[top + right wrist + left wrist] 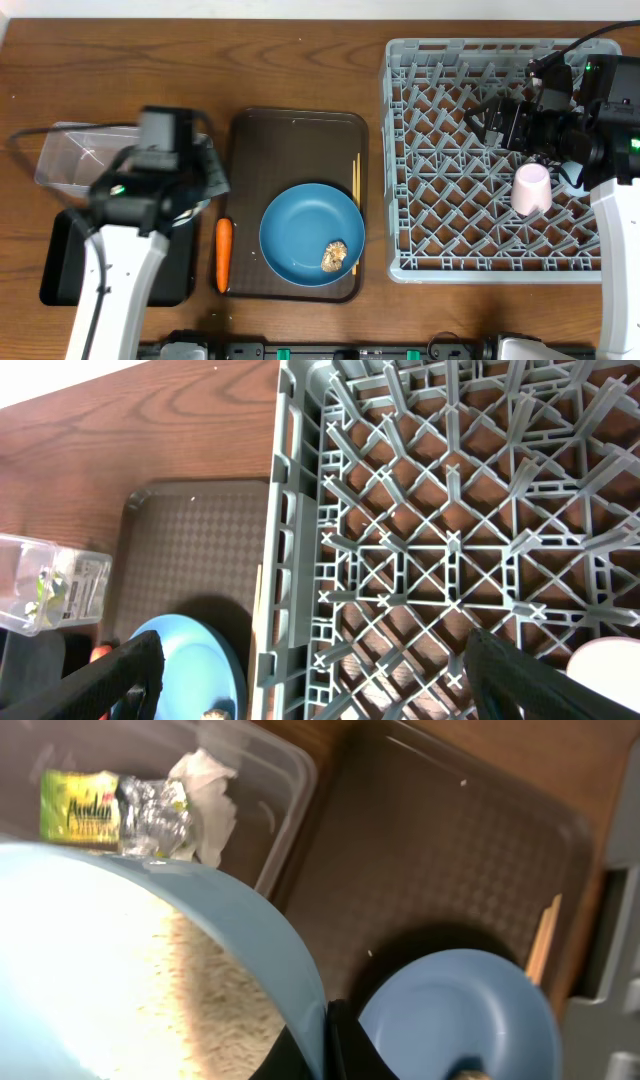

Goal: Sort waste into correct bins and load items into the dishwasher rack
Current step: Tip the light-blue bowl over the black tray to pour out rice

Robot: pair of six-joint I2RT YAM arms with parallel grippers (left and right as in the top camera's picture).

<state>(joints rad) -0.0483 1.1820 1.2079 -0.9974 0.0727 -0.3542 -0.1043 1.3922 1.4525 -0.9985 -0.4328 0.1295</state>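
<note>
My left gripper (325,1042) is shut on the rim of the white-and-pale-blue bowl (240,930), which holds rice grains (215,1010). In the overhead view it (203,180) hangs over the clear tub (70,155) and black tray (60,275). The yellow-green wrapper (80,808) and white tissue (208,795) lie in the tub. The blue plate (312,234) carries the brown lump (334,257). The carrot (224,252) and chopsticks (355,205) lie beside it. My right gripper (320,690) is wide open above the grey rack (495,260), near the pink cup (531,188). I can partly make out the light blue cup.
The plate, carrot and chopsticks rest on a dark brown serving tray (290,135) between the bins and the rack. The tabletop is brown wood (200,60). The right arm and its cable hang over the rack's far right part.
</note>
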